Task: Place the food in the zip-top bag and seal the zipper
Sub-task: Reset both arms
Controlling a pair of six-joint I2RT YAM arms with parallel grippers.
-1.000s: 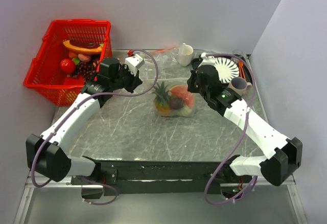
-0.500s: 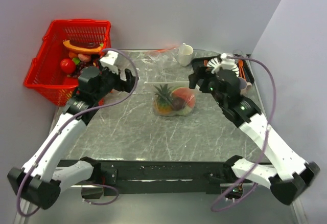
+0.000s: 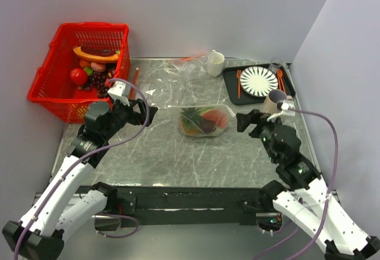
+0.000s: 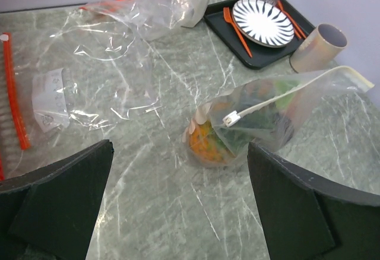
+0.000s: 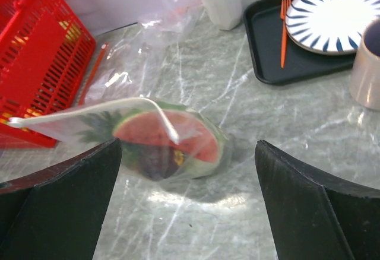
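Retreating from the filled zip-top bag (image 3: 203, 121), left gripper (image 3: 146, 113) and right gripper (image 3: 243, 121) hang empty, jaws apart.

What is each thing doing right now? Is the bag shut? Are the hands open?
Zip-top bag: lying on the table, food inside.
Zipper: looks shut.
Left hand: open, empty.
Right hand: open, empty.
Red basket: holds toy fruit.
Striped plate: empty, on the tray.
Tan cup: upright.
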